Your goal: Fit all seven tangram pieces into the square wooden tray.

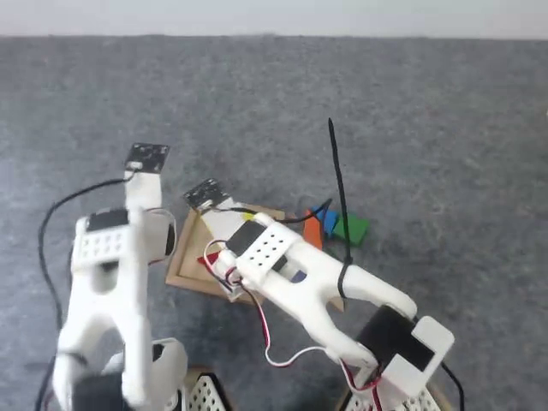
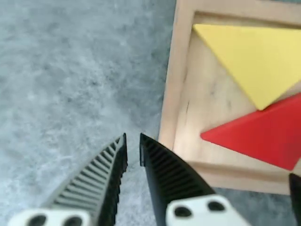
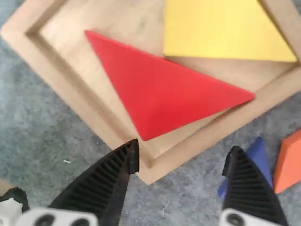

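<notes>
Right gripper (image 3: 184,155) nearest the lens: jaws spread wide, holding nothing, poised over one corner of the square wooden tray (image 3: 42,52). Blue tangram piece (image 3: 256,155) shows just past one fingertip, outside the rim, with the orange tangram piece (image 3: 289,157) just beside it on the grey felt-like table cover (image 1: 428,103). Left gripper (image 2: 132,137): jaws all but closed, empty, over the cover just beside the tray's outer wall. Tray holds two pieces flat on its floor: the large yellow triangle (image 3: 221,28) along one wall, and the large red triangle (image 3: 160,89) with one point aimed into the corner under the right gripper, its edges apparently skewed to both walls. Green tangram piece (image 1: 353,228) sits with blue and orange, near the tray on the right arm's side. Risks, as judged: (1) a red triangle left skewed wastes floor area, so later pieces could ride up on it or on the rim; (2) a descent from this pose would likely land a finger on the rim rather than inside, tipping or sliding the tray, which looks unfixed; (3) a sliding tray could shove the loose blue and orange pieces; (4) the left gripper, so close to the wall, could knock it on any swing; (5) both arms crowd the same tray, so contact between them is possible.
</notes>
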